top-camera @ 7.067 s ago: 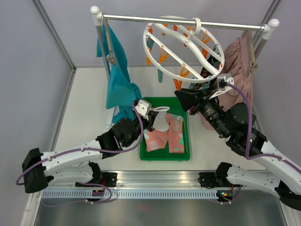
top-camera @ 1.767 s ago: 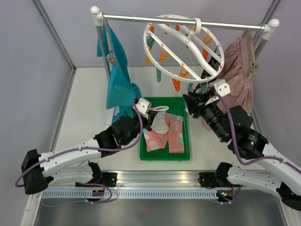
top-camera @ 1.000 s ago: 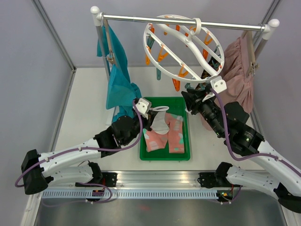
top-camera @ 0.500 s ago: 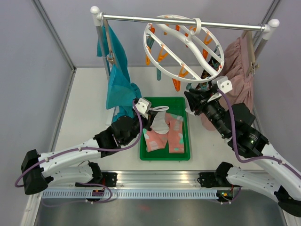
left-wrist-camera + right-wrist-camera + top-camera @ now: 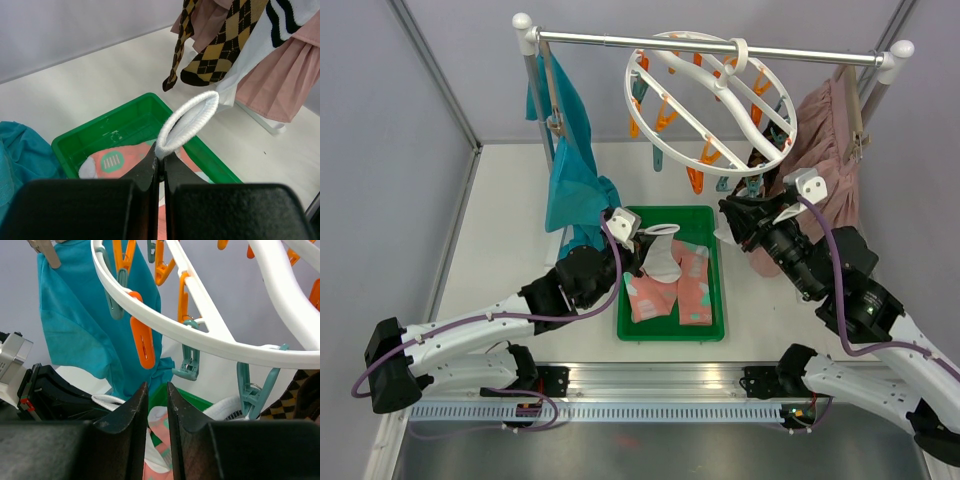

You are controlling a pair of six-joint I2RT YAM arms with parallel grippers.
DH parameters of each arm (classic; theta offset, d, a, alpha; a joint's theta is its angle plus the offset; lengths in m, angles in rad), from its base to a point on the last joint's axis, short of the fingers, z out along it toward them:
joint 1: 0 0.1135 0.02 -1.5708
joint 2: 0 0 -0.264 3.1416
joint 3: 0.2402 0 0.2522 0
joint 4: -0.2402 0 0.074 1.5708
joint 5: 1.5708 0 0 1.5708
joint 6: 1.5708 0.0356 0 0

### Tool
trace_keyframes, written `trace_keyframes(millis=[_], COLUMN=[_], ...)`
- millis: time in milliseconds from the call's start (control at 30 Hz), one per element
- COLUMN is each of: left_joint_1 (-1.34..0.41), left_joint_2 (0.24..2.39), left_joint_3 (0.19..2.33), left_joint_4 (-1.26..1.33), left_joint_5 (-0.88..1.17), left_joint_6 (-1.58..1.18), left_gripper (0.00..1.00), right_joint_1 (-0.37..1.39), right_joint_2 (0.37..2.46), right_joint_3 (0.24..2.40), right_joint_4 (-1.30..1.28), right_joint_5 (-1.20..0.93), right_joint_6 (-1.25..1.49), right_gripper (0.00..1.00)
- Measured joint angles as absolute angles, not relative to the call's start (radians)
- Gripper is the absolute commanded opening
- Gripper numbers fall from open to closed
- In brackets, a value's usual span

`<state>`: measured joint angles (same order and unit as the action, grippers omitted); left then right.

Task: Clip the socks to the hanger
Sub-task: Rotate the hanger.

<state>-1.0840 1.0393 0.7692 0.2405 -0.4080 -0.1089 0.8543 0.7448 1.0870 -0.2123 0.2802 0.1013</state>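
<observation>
We see the left end effector [image 5: 161,158] pinched tight on the cuff of a white sock [image 5: 192,111], holding it above the green tray [image 5: 670,334] on the desk [image 5: 500,240], where pink socks [image 5: 695,285] lie. The right end effector [image 5: 156,390] hangs just below the rim of the round white hanger [image 5: 200,337], its fingers a narrow gap apart with nothing between them, near an orange clip [image 5: 142,342] and a teal clip [image 5: 189,362]. Argyle socks [image 5: 220,55] and a black-striped white sock [image 5: 282,22] dangle in front of the pink skirt [image 5: 280,85].
</observation>
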Motion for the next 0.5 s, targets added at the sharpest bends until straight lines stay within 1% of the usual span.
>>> trace_keyframes(millis=[200, 500], left_joint_1=[-1.084, -1.084], left_joint_2=[1.039, 1.037], left_joint_3=[0.769, 0.767], left_joint_4=[0.241, 0.241], left_joint_5=[-0.408, -0.408], left_joint_6=[-0.109, -0.109], left_gripper=[0.02, 0.02], right_joint_1=[0.854, 0.854], right_joint_2=[0.754, 0.731], right_joint_3=[1.087, 1.087], right_joint_4=[-0.246, -0.286], right_joint_5=[0.279, 0.297], right_joint_6=[0.103, 0.101], right_gripper=[0.23, 0.23])
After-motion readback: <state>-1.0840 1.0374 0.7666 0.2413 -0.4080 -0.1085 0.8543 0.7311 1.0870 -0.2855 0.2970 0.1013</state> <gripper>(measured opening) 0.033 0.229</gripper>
